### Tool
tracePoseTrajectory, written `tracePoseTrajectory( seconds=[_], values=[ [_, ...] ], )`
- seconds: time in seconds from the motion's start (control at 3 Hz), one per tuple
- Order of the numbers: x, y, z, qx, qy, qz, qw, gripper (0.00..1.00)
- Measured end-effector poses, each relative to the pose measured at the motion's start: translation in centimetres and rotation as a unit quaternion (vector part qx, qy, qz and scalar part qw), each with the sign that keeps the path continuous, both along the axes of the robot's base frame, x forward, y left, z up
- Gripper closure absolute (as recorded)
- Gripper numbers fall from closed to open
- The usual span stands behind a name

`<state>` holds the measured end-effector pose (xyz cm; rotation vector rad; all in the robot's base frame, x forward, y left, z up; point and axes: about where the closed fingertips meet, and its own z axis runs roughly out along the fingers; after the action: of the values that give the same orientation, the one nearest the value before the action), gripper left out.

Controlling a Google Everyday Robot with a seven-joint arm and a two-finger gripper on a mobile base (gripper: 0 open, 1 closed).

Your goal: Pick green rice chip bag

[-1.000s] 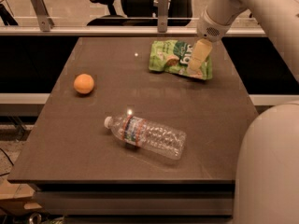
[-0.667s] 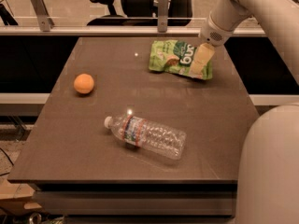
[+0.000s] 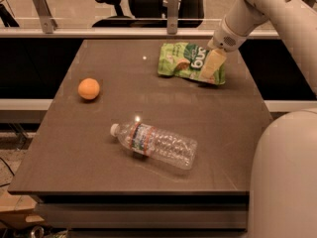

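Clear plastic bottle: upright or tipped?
Tipped: clear plastic water bottle lies on its side. Gripper at right end of light-green crinkly snack bag.

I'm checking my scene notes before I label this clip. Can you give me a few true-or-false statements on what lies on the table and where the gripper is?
1. The gripper is over the right end of the green rice chip bag. True.
2. The orange touches the bag. False: it sits well apart from it, on the left side of the table.
3. The water bottle lies on its side. True.
4. The bottle's white cap points to the right. False: the cap is at its left end.
5. The bag lies nearer the camera than the bottle. False: the bag is toward the table's far edge and the bottle is nearer the camera.
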<state>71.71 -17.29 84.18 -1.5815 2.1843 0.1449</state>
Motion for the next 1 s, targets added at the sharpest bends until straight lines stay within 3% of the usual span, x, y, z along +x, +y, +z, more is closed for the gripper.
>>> tracePoseTrajectory(
  seconds=[1.0],
  values=[
    [-0.15, 1.26, 0.43, -0.012, 0.0, 0.015, 0.9998, 0.88]
  ],
)
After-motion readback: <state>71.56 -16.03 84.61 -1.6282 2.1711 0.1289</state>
